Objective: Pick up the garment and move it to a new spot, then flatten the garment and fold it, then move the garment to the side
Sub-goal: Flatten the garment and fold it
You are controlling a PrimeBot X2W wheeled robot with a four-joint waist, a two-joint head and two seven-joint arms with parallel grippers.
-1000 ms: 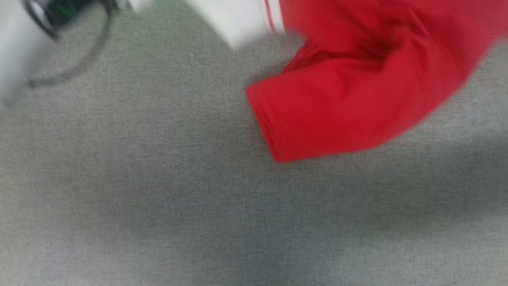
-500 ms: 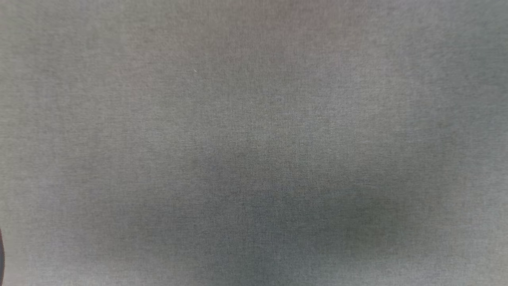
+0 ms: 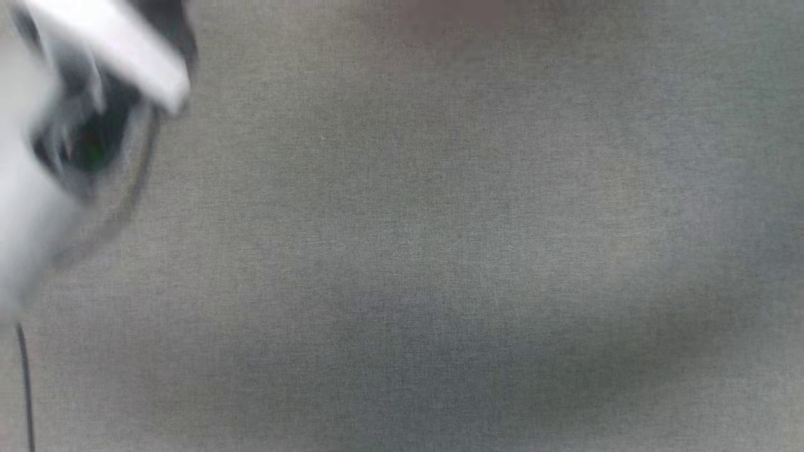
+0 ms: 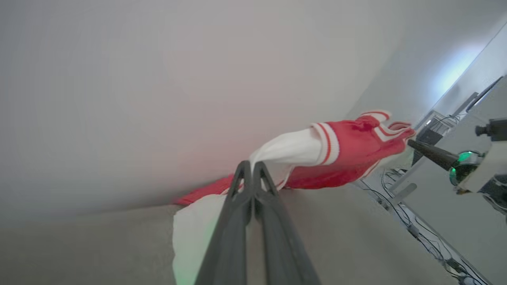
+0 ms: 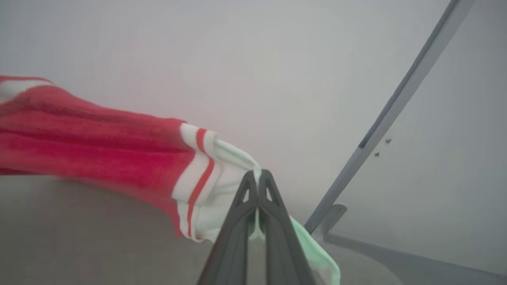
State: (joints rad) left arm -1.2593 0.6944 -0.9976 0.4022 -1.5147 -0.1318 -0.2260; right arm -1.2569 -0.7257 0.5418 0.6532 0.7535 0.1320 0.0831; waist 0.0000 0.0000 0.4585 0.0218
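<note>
We have the left pincer (image 4: pixel 249 168) clenched on a white sleeve part of the red jersey shirt (image 4: pixel 348 152), its two dark fingers pressed together with the cloth pinched at the tips. The right pincer (image 5: pixel 258 176) is likewise clamped on the other white sleeve part, just past the red-and-white stripe trim. The shirt hangs stretched between them above the grey counter (image 3: pixel 440 251). In the head view a blurred pale shape (image 3: pixel 31 188) at the far left is, we think, the left arm.
</note>
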